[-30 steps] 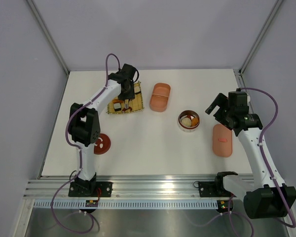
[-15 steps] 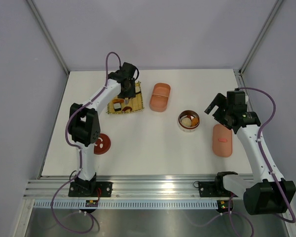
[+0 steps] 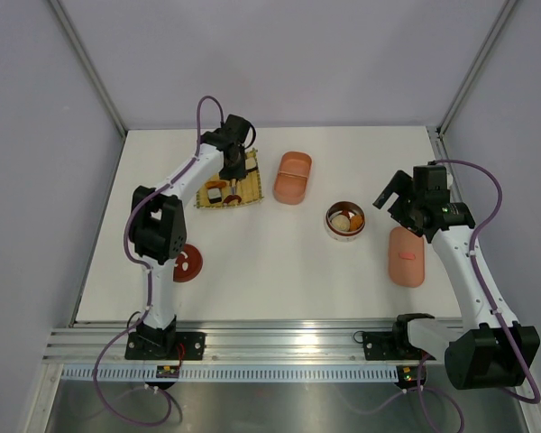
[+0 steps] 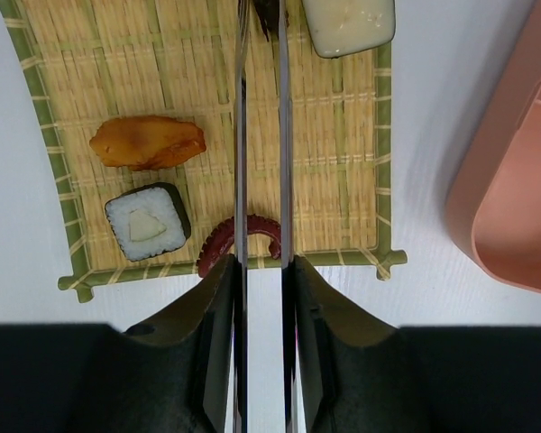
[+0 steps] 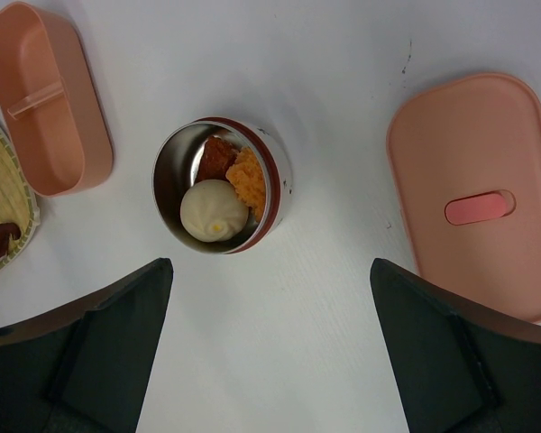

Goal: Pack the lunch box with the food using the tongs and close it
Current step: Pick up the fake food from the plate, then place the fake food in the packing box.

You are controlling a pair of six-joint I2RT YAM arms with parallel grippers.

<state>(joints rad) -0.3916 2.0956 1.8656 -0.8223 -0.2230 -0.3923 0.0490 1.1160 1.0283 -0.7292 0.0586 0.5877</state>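
Left jaws are narrow, pinched on the tongs (image 4: 284,135), which run straight out ahead of them over the yellow woven mat (image 4: 343,207). There's a dark bit (image 4: 269,13) between the tong arms at the far end, but it's cut off, so I can't tell if it's gripped. Left of the jaws sit a sushi roll (image 4: 147,222) and an orange-brown lump (image 4: 148,142). A red curled piece (image 4: 218,248) lies right at the jaw tips, and a white block (image 4: 349,20) is ahead-right. The pink lunch box (image 4: 514,198) is off to their right.

Right jaws are wide and holding nothing, up over the bench (image 5: 325,298). The round tin (image 5: 275,176) with a white bun (image 5: 214,209) is ahead of them, and the pink lid (image 5: 460,135) is to the right.
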